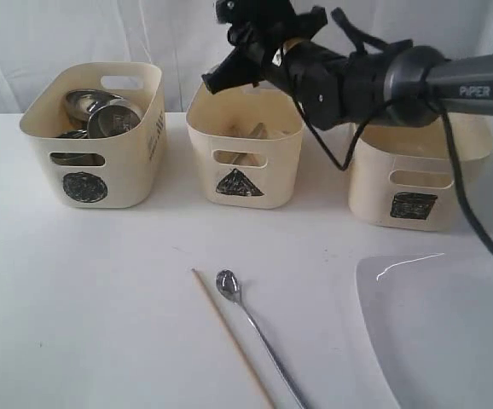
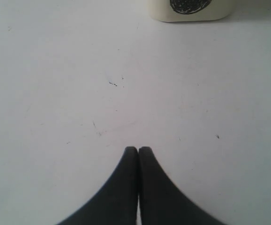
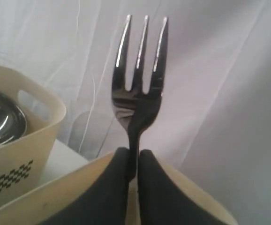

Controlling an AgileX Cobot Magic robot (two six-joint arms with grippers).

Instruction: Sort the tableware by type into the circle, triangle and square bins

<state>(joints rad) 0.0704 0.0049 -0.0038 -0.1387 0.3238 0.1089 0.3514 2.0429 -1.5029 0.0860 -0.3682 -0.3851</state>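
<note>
**A:** What has the right claw [image 3: 133, 157] got?

**B:** It's pinched tight on the handle of a shiny steel three-tined fork [image 3: 138, 89], tines up. It hangs over the cream plastic tub marked with a dark triangle [image 1: 276, 175]. I'd judge that's the cutlery tub, so letting go comes next.

**A:** And around it?

**B:** At that tub's 9 o'clock, the cream circle-marked tub [image 1: 131, 166] holds round steel cups and bowls [image 1: 106, 115]. At 3 o'clock is the square-marked tub [image 1: 370, 183]. At 6 o'clock a long steel spoon [image 1: 255, 328] and a thin wooden chopstick [image 1: 229, 336] lie on the white table [image 1: 84, 298] (both unsorted). The large white plate [image 1: 451, 332] is at 4 o'clock.

**A:** The left claw [image 2: 138, 150]?

**B:** Pressed together, holding nothing, over bare table.
</note>
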